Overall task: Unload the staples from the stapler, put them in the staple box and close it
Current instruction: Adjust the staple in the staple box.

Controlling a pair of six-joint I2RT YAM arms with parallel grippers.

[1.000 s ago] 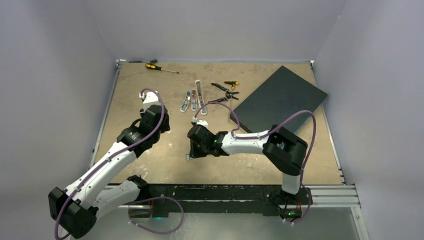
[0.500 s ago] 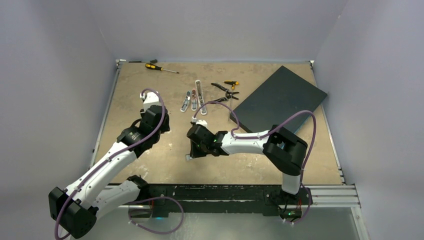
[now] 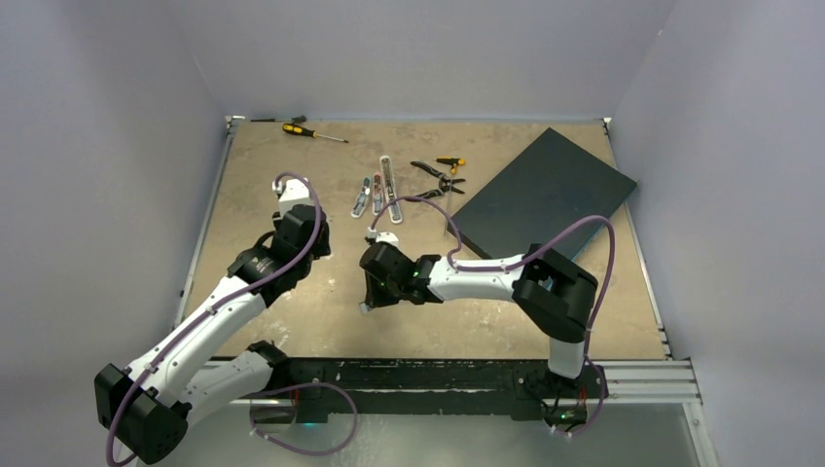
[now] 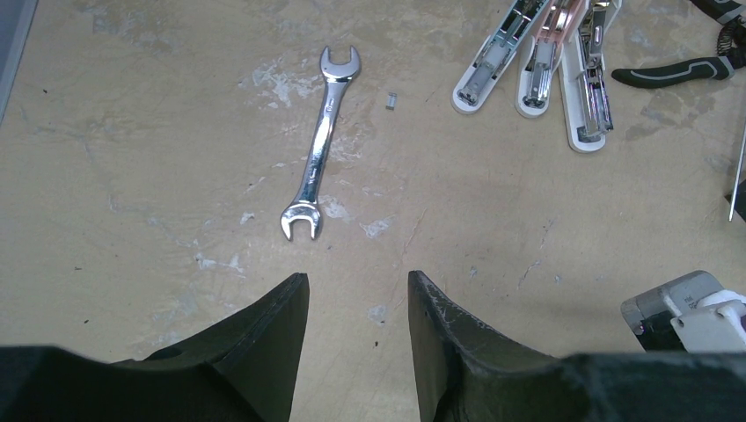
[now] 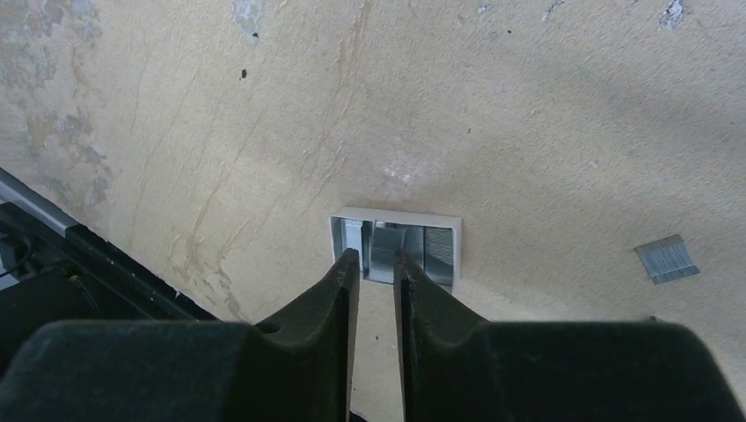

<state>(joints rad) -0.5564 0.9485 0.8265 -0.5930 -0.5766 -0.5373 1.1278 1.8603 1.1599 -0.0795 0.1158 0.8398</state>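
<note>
Three opened staplers [image 4: 545, 61] lie side by side at the table's far middle [image 3: 377, 193]. A small white box [image 5: 396, 215] holds silvery staples [image 5: 387, 251]. My right gripper [image 5: 376, 257] hangs right over the box's near rim. Its jaws stand a narrow gap apart, open, and the box's edge and staples show between them, with bare table below. One loose strip of staples [image 5: 666, 258] lies on the table to the right of the box. A tiny staple piece [image 4: 392, 101] sits left of the staplers. My left gripper [image 4: 358, 286] hovers open over bare table, holding nothing.
A silver wrench [image 4: 318, 145] lies ahead of the left gripper. Pliers [image 3: 438, 177], a yellow-handled screwdriver [image 3: 311, 131] and a dark board [image 3: 540, 195] lie at the back. The table's near rail [image 5: 53, 255] runs close to the left of the white box.
The right wrist has edged slightly to the left over the white box. The left arm has not moved.
</note>
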